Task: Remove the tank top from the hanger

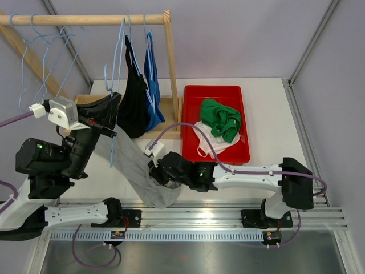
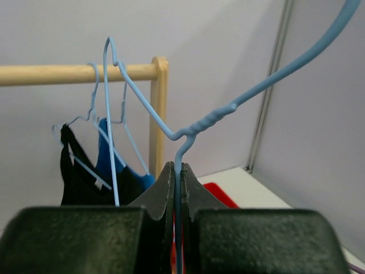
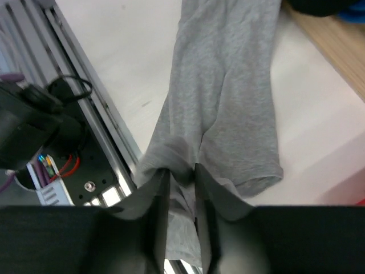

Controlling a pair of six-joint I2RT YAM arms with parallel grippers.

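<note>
Between the fingers of the left claw [image 2: 178, 169] runs the wire of a light-blue hanger [image 2: 208, 122]. The claw is clamped tight on it, and the hook curves up and away to the claw's right. Below that claw the grey tank top [image 1: 134, 165] lies on the table. The right claw [image 3: 181, 172] pinches its lower part in a narrow gap, cloth bunched between the fingers. Beyond the left claw a black top [image 2: 77, 177] and a blue top [image 2: 111, 162] hang from a wooden rail [image 2: 68, 73]. Beyond the right claw, to its right, sits a red bin [image 1: 191, 120].
</note>
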